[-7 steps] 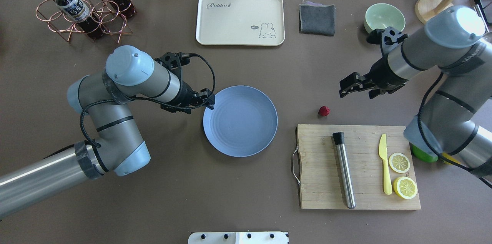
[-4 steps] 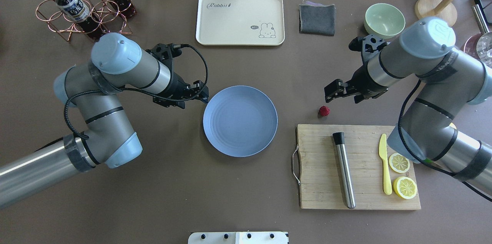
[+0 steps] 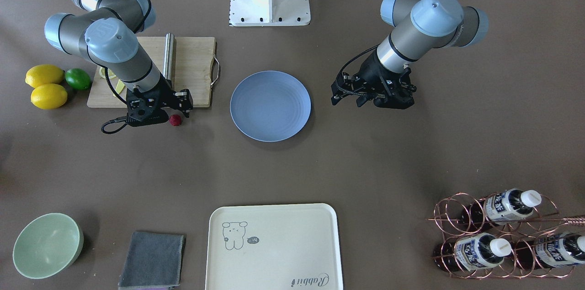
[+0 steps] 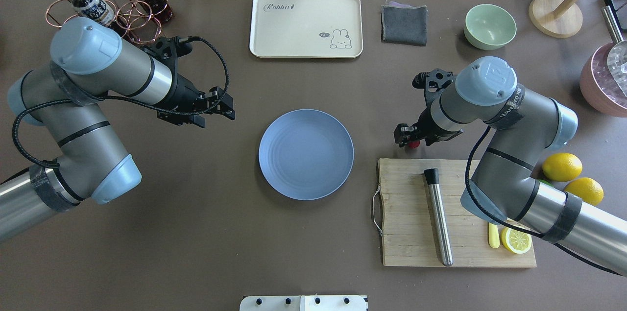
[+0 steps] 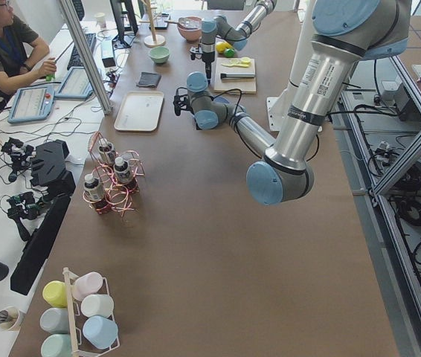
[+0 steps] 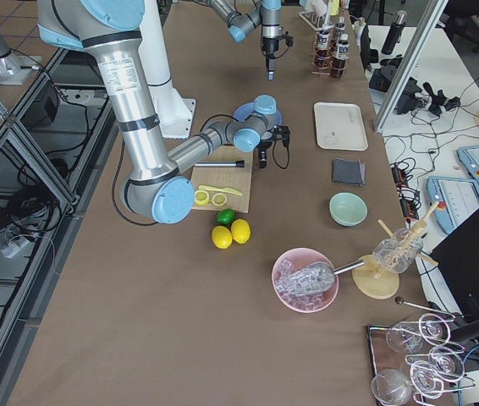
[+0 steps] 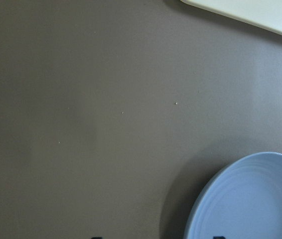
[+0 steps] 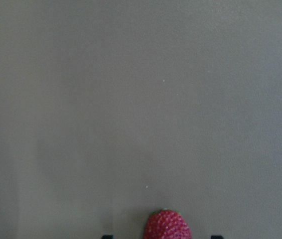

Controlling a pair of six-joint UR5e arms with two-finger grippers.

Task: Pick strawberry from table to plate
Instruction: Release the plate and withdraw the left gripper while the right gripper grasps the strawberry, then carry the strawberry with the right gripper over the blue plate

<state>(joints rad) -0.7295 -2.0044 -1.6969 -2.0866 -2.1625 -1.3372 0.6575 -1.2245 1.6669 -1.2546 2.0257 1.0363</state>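
The strawberry (image 3: 175, 119) is a small dark red berry lying on the brown table (image 4: 196, 232), just beyond the cutting board's far left corner. My right gripper (image 4: 404, 135) hangs open right over it and covers most of it from overhead. In the right wrist view the strawberry (image 8: 167, 225) sits at the bottom edge, between the two spread fingertips (image 8: 107, 236). The light-blue plate (image 4: 306, 154) is bare at the table's middle. My left gripper (image 4: 228, 110) is open and holds nothing, off the plate's far left rim. The plate's edge (image 7: 250, 199) shows in the left wrist view.
A wooden cutting board (image 4: 411, 232) right of the plate carries a metal tube (image 4: 439, 223), a yellow knife (image 4: 494, 235) and a lemon slice (image 4: 516, 240). Whole lemons (image 4: 561, 166) lie beyond it. At the back stand a cream tray (image 4: 306, 24), grey cloth (image 4: 404, 24), green bowl (image 4: 490, 26) and bottle rack (image 4: 98, 2).
My right gripper has swung left and down, from beyond the strawberry to directly over it. My left gripper has drawn back leftward, away from the plate's rim.
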